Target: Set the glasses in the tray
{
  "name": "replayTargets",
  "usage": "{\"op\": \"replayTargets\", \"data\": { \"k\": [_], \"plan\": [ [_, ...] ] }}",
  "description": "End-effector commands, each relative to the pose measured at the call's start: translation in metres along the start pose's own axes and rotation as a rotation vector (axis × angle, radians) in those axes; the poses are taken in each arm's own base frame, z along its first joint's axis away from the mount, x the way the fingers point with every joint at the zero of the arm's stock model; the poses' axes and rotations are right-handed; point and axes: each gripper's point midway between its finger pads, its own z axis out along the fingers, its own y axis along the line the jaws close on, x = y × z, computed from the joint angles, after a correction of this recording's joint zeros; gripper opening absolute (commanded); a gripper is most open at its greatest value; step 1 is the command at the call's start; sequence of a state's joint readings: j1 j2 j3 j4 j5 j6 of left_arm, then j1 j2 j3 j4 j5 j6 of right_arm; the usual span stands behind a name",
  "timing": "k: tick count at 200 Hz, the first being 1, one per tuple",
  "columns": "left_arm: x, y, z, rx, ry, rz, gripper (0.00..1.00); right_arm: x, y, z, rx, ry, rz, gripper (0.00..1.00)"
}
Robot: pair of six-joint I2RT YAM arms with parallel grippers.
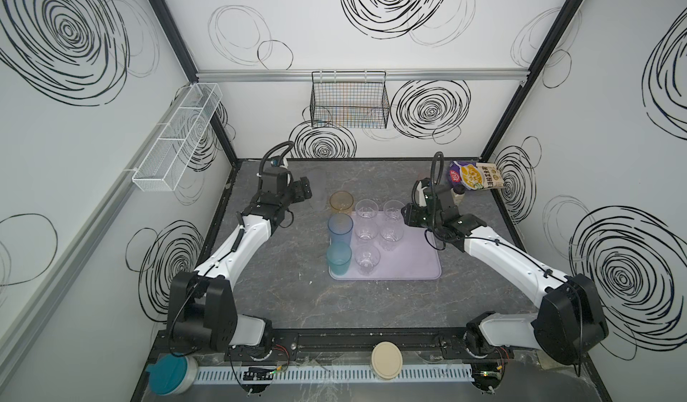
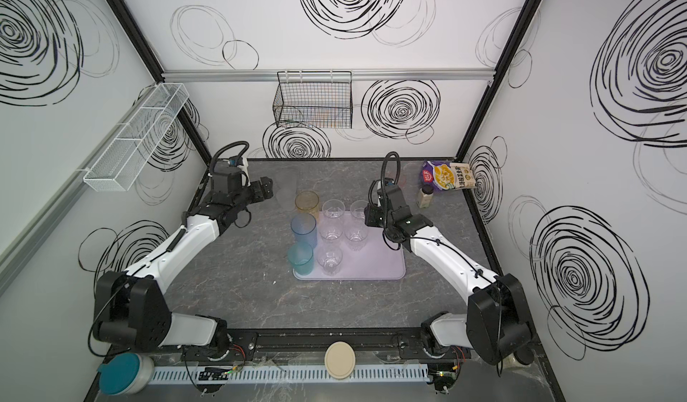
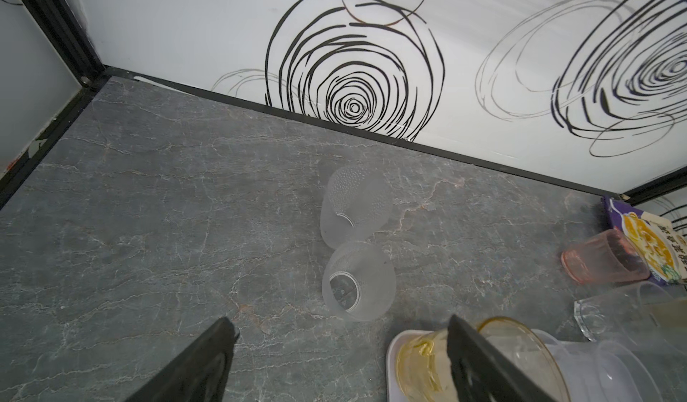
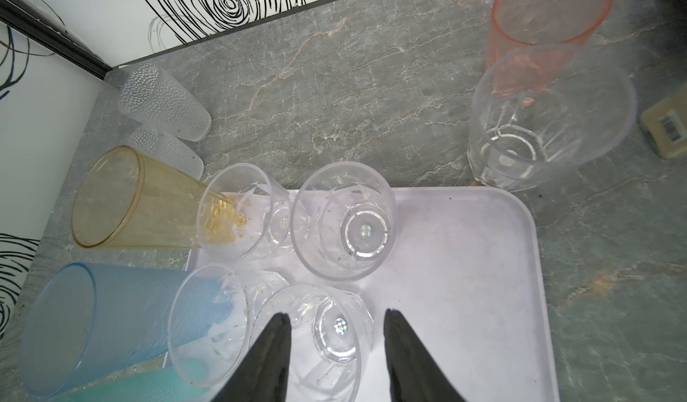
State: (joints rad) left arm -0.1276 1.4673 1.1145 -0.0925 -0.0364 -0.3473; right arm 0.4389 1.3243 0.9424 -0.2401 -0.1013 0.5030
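- Glasses (image 1: 367, 231): eight, clear and coloured, stand on the lilac tray (image 1: 416, 266).
- Two frosted glasses (image 3: 358, 281), a pink glass (image 4: 550, 9) and a clear glass (image 4: 550, 121) stand on the table (image 3: 148, 232), off the tray.
- Left gripper (image 3: 340, 325): fingers spread wide, empty, near the frosted pair.
- Right gripper (image 4: 334, 312): fingers parted, empty, above the glasses at the tray's far right.

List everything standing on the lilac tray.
Amber tumbler, blue tumbler, teal tumbler along the tray's left edge; five clear tumblers beside them. Right arm hides its far right corner in both top views.
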Motion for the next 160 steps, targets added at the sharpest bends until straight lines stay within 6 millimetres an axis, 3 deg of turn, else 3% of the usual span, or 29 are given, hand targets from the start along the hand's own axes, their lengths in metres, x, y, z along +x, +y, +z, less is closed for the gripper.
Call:
{"op": "replayTargets", "data": {
  "k": [1,31,59,106,160],
  "plan": [
    [-0.014,0.002,0.021,-0.018,0.012,0.039,0.91,-0.018,0.01,-0.012,-0.017,-0.064,0.02,0.47],
    [-0.006,0.014,0.053,-0.055,0.07,0.047,0.9,-0.008,-0.008,-0.02,0.042,-0.068,-0.012,0.48],
    [-0.005,0.009,0.076,-0.017,0.112,0.039,0.84,0.002,-0.023,-0.02,0.066,-0.051,-0.008,0.48],
    [0.007,-0.007,0.103,0.042,0.177,0.045,0.74,-0.002,-0.028,-0.021,0.077,-0.064,-0.015,0.49],
    [0.009,0.002,0.124,-0.033,0.217,0.119,0.69,0.0,-0.032,-0.019,0.074,-0.06,-0.016,0.49]
  ]
}}
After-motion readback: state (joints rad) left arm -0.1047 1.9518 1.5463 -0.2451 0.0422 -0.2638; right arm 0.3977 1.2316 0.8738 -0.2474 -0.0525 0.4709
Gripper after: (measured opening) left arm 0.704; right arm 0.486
